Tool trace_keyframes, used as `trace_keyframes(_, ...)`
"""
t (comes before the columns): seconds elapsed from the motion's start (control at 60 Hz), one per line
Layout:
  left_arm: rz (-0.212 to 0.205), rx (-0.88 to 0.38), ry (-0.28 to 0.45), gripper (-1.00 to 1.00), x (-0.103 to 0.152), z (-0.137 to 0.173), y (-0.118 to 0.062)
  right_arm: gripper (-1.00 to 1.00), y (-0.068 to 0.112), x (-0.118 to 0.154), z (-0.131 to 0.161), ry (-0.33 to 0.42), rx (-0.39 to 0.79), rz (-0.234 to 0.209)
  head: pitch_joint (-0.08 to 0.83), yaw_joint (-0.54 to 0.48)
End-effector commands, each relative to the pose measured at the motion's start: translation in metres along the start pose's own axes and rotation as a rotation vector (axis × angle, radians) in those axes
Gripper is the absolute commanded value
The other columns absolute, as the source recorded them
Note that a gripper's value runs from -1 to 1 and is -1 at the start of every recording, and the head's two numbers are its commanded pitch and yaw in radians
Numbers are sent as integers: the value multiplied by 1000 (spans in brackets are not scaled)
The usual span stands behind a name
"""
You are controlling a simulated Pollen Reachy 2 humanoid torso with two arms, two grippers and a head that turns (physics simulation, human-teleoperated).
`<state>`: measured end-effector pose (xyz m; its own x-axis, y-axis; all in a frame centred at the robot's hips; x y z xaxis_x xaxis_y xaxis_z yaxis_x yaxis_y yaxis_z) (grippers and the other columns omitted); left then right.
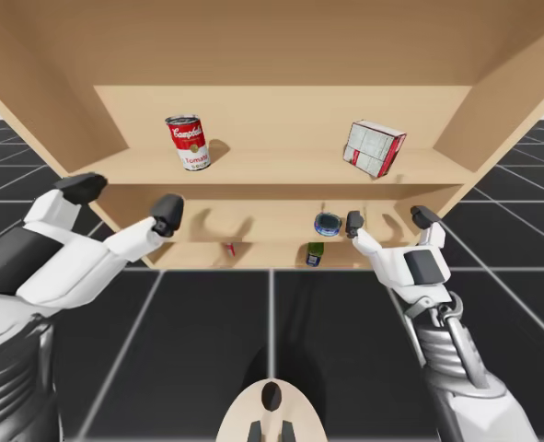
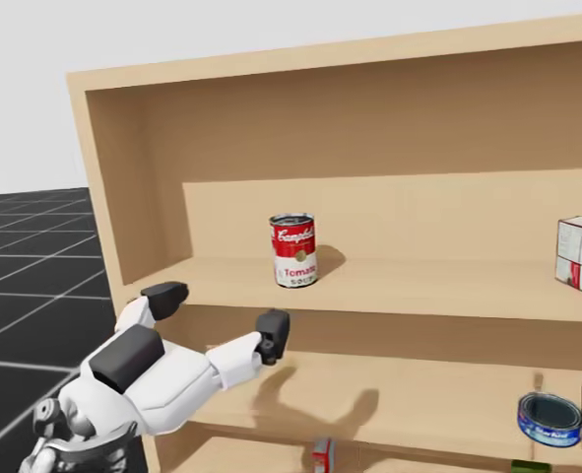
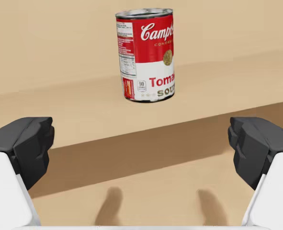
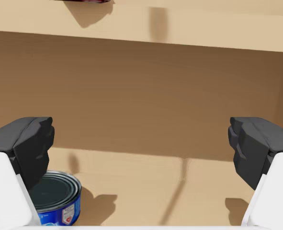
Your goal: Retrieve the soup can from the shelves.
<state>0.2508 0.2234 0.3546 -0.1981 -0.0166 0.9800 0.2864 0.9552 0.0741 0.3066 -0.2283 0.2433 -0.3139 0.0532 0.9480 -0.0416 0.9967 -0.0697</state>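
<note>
Dark gridded floor (image 1: pixel 207 341) is stretching out around the open wooden shelves (image 1: pixel 281 168), which are facing me with three boards showing. On the top board, toward the left, the soup can (image 1: pixel 188 142) is standing upright, red above and white below, well clear of the side wall. Far to its right on the same board a white-and-red box (image 1: pixel 374 147) is sitting. My left gripper (image 1: pixel 124 201) is hovering just in front of the top board's near edge, lower than the soup can. Its fingers are spreading wide with nothing between them. In the left wrist view the can is standing ahead of the gap and touching neither finger. My right gripper (image 1: pixel 389 220) is hanging before the middle board at the right, also gaping wide and holding nothing. A flat blue can (image 1: pixel 327 223) is lying on that board just beside its left finger. On the lowest board a small red object (image 1: pixel 230 248), perhaps another can, and a dark green can (image 1: pixel 315 254) are sitting near the front edge.
</note>
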Motion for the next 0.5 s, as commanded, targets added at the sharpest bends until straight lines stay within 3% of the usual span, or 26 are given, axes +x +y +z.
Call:
trace_keyframes(0.017, 25, -22, 90, -1000, 25, -14, -6, -1000, 1, -1, 0, 2, -3, -4, 131, 272)
trace_keyframes(0.083, 18, -23, 90, -1000, 32, -22, -7, -1000, 0, -1, 0, 1, -5, -3, 133, 274)
trace_keyframes(0.183, 42, -34, 124, -1000, 36, -43, -5, -1000, 1, -1, 0, 3, -5, -2, 138, 277)
trace_keyframes(0.35, 95, -17, 187, -1000, 29, -80, 5, -1000, -1, -1, -1, 4, -8, -4, 145, 281)
trace_keyframes(0.5, 103, 21, 218, -1000, 23, -109, 10, -1000, -1, -1, -1, 4, -10, -7, 157, 281)
